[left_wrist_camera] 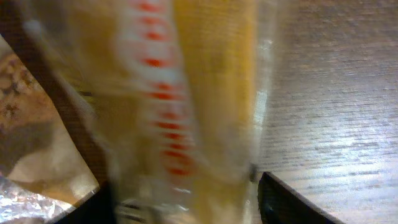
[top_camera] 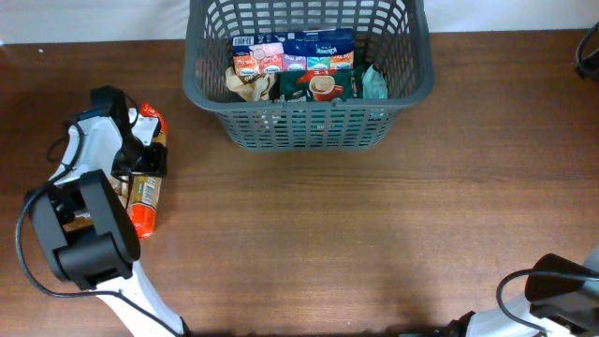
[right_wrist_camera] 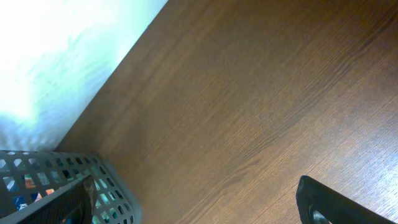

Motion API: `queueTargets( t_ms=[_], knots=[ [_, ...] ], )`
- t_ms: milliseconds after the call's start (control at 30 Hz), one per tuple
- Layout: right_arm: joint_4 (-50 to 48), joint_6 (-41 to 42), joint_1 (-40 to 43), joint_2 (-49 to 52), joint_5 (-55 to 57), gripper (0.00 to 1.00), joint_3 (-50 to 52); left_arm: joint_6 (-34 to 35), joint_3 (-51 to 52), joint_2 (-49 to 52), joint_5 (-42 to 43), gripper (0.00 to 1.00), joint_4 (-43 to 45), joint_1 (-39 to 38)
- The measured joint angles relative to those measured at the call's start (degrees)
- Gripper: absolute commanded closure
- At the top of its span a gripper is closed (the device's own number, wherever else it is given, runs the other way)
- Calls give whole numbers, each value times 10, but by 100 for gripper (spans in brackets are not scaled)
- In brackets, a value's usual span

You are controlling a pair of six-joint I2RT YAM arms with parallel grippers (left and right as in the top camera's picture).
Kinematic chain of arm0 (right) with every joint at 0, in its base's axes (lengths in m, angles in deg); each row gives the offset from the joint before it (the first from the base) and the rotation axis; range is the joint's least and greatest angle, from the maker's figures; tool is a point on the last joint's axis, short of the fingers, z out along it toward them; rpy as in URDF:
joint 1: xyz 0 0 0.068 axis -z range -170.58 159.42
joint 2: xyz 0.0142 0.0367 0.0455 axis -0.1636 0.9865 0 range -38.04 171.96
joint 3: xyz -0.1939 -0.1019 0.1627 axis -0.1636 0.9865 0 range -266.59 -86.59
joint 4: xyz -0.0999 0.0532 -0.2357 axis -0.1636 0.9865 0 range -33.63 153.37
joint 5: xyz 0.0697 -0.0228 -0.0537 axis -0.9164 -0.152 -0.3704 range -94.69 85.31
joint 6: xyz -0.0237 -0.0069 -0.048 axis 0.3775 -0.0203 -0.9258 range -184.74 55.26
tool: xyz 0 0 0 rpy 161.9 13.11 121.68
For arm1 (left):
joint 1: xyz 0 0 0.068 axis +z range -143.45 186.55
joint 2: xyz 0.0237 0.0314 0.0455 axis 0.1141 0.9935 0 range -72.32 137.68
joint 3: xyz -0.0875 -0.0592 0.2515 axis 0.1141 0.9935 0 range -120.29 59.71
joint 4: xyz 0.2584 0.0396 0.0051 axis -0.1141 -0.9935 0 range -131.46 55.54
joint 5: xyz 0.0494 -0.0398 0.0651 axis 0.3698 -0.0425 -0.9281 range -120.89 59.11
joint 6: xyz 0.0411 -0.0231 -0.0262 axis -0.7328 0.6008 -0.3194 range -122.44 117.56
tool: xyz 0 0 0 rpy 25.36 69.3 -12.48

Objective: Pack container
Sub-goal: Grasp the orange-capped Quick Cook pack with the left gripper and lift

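The dark grey lattice basket [top_camera: 309, 120] stands at the back centre and holds several snack packets [top_camera: 295, 56]. Its corner shows in the right wrist view [right_wrist_camera: 74, 180]. My left gripper [top_camera: 142, 157] is at the table's left side. In the left wrist view its fingers [left_wrist_camera: 186, 208] are closed around a blurred yellow packet with red print [left_wrist_camera: 186, 106]. My right gripper [right_wrist_camera: 199, 208] is open and empty above bare table, to the right of the basket. In the overhead view only a dark part of it shows at the right edge [top_camera: 590, 51].
A yellow and orange packet is held in my left gripper. A brown packet with a foil edge [left_wrist_camera: 25, 137] lies just left of the held one. The right arm's base [top_camera: 562, 300] sits at the front right corner.
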Motion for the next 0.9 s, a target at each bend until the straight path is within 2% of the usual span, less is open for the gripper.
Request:
queueTargets(
  t_ms=[300,333,367,400,600,700,800,900],
  knots=[
    [0,0,0,0,0,1,0,1,0,15,-7,53,7,1],
    [0,0,0,0,0,1,0,1,0,17,-8,67,8,1],
    [0,0,0,0,0,1,0,1,0,17,-9,95,8,1],
    [0,0,0,0,0,1,0,2,-1,17,-10,98,8,1],
    [0,0,0,0,0,1,0,4,-23,11,-8,98,-24,2],
    [0,0,0,0,0,1,0,4,-55,18,-2,99,-82,2],
    [0,0,0,0,0,1,0,4,-131,27,0,98,-182,2],
    [2,0,0,0,0,1,0,4,-278,25,0,99,-262,2]
  ],
)
